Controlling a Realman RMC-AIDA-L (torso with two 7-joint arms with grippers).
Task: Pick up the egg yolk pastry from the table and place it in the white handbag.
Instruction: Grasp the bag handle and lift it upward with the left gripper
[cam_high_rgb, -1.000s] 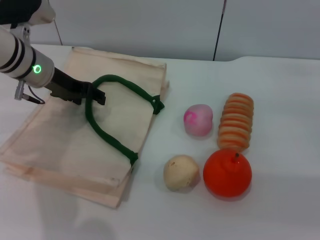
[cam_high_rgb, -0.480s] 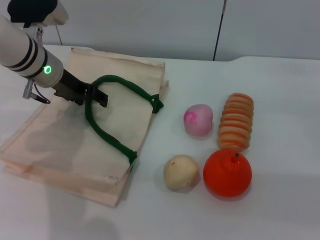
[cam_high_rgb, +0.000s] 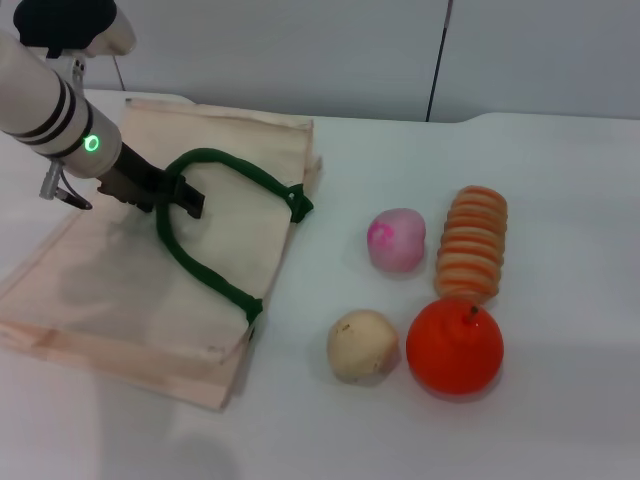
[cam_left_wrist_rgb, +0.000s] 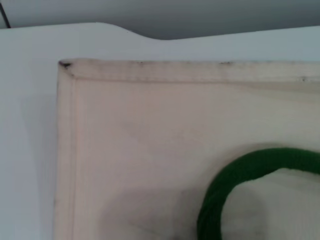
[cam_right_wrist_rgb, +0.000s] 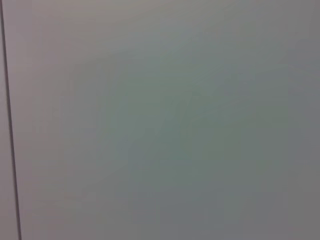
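Left end effector (cam_high_rgb: 178, 197) pinches the green handle (cam_high_rgb: 205, 268) of the white handbag (cam_high_rgb: 120, 290). The egg yolk pastry (cam_high_rgb: 362, 345) rests on the tabletop (cam_high_rgb: 560, 420) beside it.

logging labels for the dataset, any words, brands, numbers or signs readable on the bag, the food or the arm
None: no readable text in any view.
white handbag: plain fabric, no print.
egg yolk pastry, pink-and-white bun, ridged pastry, orange fruit: no labels.
left arm: only a glowing green ring light, no characters.
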